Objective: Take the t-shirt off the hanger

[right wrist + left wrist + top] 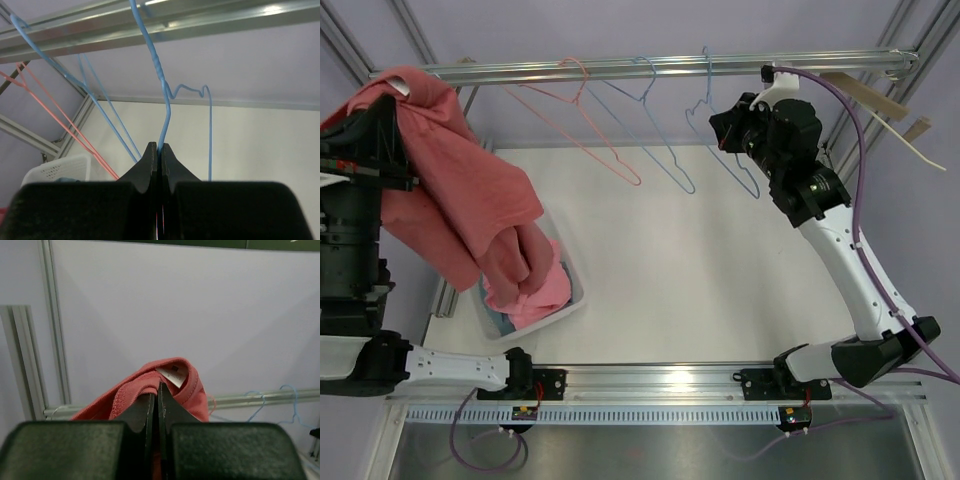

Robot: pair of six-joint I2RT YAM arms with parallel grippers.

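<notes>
The left hand (158, 390) is pinched tight on the collar of the pink t-shirt (460, 190). The cloth spills away toward 5 o'clock, its lower end down in the white basket (577, 285) over a bluish cloth (505, 322). The right hand (158, 150) is clamped shut on the blue hanger (162, 85), just below the rail (650, 66).

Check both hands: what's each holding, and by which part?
The left hand pinches the shirt at its collar, by the label. The right hand pinches the blue hanger on the wire just below its twisted neck.
</notes>
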